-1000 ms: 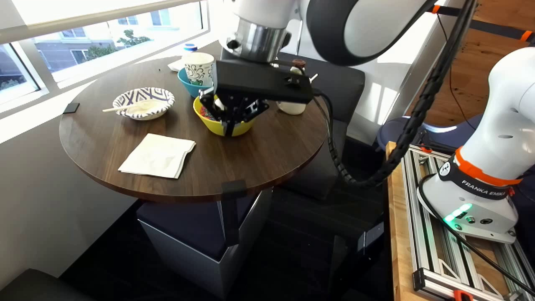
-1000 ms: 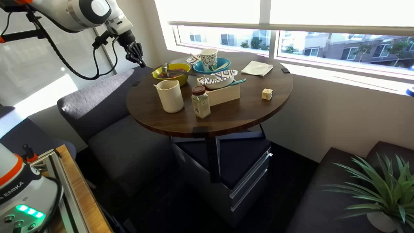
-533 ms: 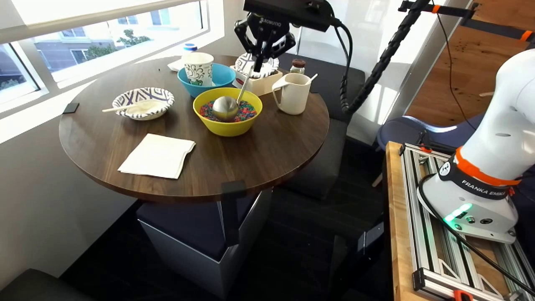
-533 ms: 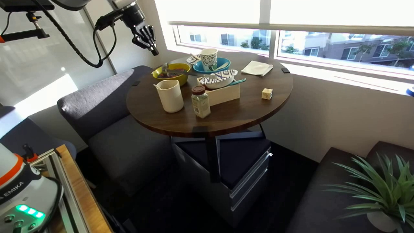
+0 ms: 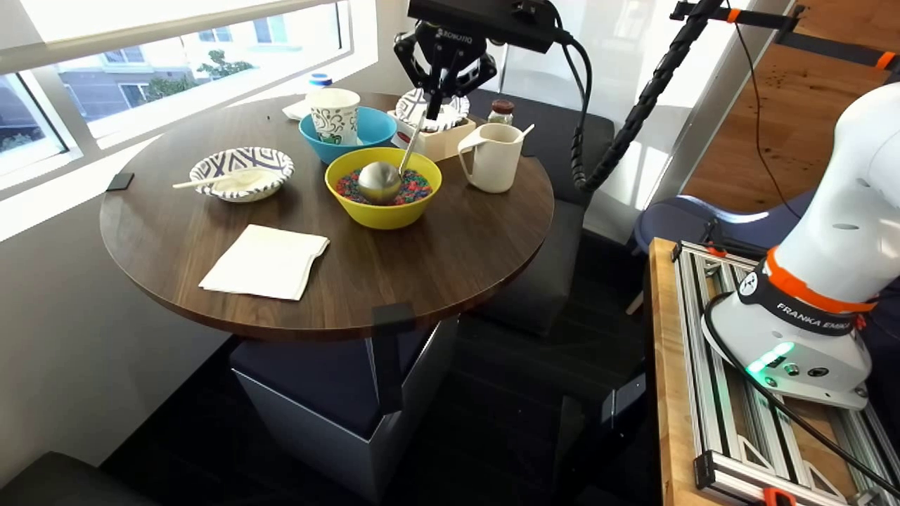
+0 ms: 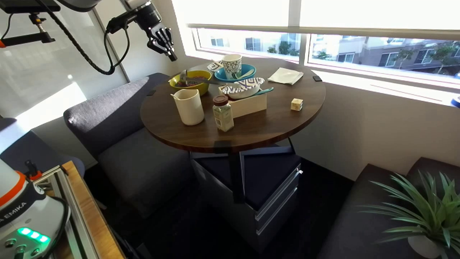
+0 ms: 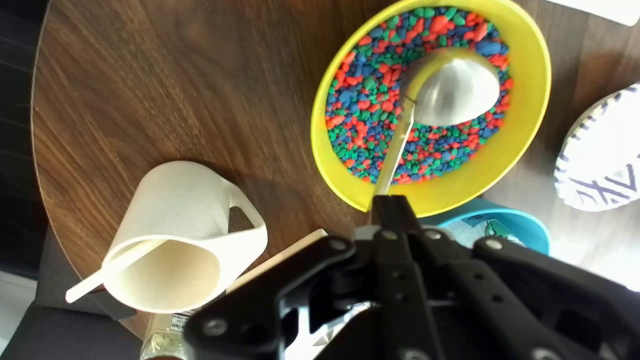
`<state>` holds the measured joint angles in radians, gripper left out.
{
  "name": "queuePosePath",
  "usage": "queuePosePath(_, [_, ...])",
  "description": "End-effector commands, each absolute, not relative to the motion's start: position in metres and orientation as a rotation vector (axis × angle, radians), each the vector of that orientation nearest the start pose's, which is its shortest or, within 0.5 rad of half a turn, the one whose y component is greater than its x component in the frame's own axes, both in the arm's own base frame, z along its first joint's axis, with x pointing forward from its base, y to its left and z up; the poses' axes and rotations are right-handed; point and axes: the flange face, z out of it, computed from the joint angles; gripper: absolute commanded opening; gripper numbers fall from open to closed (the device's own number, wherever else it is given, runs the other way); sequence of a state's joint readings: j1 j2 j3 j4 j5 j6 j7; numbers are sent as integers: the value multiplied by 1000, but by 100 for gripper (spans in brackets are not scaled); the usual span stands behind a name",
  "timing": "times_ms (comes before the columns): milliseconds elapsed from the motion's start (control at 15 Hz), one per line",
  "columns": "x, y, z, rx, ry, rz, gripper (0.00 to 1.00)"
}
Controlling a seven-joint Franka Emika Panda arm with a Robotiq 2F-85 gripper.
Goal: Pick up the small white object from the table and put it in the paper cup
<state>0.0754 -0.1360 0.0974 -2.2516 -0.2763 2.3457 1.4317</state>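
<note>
My gripper (image 5: 434, 112) is shut and empty, raised above the table; it also shows in an exterior view (image 6: 172, 57) and in the wrist view (image 7: 395, 200). In the wrist view its fingertips cover part of the ladle's handle, but an exterior view shows them apart from it. The pitcher is plain cream-white, upright, with a handle and a pale stick inside; it also stands at lower left in the wrist view (image 7: 175, 200). A small pale cube (image 6: 296, 104) with dark marks lies near the table's edge; I cannot tell whether it is the small white object.
A yellow bowl (image 5: 383, 214) of coloured pebbles holds a metal ladle (image 5: 380, 183). A blue bowl (image 5: 376, 126) holds a scroll-printed white paper cup (image 5: 335, 116). A box (image 6: 249, 105) with a patterned bowl, a spice jar (image 6: 223, 117), a patterned bowl (image 5: 242, 172) and a napkin (image 5: 266, 262) stand around.
From one second to half a second ago my gripper rose and moved back from beside the yellow bowl. Since then it has hardly moved. The things on the table have not moved.
</note>
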Motion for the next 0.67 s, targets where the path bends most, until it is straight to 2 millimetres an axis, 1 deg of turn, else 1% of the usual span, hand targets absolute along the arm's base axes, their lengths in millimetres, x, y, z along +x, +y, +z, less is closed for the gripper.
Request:
queuePosePath(0, [524,83,478,-2694,1594,-726,0])
queuePosePath(133, [534,83,498,-2721,1549,-882,0])
queuePosePath(200, [540,83,505,-2737,1527,-946,0])
queuePosePath(267, [546,83,508,-2756,1502,-987,0])
queuePosePath(400, [557,79,508,-2768,1473,-1039,0])
queuePosePath(600, [575,75,496,-2786,1437,-1086,0])
